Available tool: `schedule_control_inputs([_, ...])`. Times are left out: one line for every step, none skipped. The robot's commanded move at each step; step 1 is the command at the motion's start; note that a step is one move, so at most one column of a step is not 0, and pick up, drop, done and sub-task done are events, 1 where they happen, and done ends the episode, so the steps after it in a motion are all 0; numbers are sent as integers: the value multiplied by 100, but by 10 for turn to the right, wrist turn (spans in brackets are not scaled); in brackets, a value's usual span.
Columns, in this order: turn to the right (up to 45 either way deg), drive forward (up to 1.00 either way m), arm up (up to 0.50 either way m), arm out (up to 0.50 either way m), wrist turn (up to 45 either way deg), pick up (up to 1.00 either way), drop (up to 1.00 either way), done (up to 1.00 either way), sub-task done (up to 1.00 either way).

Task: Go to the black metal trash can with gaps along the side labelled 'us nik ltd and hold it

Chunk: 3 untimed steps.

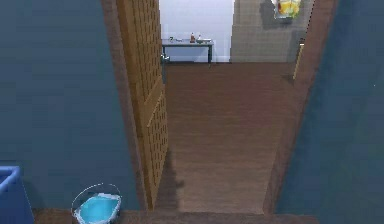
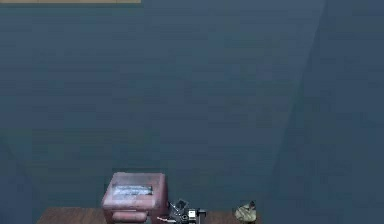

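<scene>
Driving ahead risks clipping the wooden door [image 1: 145, 100] or the bucket [image 1: 97, 207]; whether the claw [image 2: 181, 213] holds anything cannot be told.

1. One wooden door [image 1: 143, 90] stands left of centre in the forward view.
2. One small dark table [image 1: 188, 44] is at the upper middle of that view, in the far room.
3. One round container with a blue inside [image 1: 97, 208] is at its lower left.
4. One blue thing [image 1: 8, 185] is at its lower left edge.
5. One yellow and green thing [image 1: 287, 9] is at its upper right.
6. One reddish box [image 2: 133, 195] is at the bottom of the arm side view, left of centre.
7. One gripper [image 2: 179, 213] is at the bottom centre.
8. One small pale lump [image 2: 245, 211] is at the bottom, right of centre.
</scene>
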Motion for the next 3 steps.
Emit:
schedule_control_inputs([0, 0, 0, 0, 360, 0, 0, 0, 0])
schedule_control_inputs([0, 0, -30, 0, 0, 0, 0, 0, 0])
schedule_control_inputs([0, 0, 0, 0, 0, 100, 0, 0, 0])
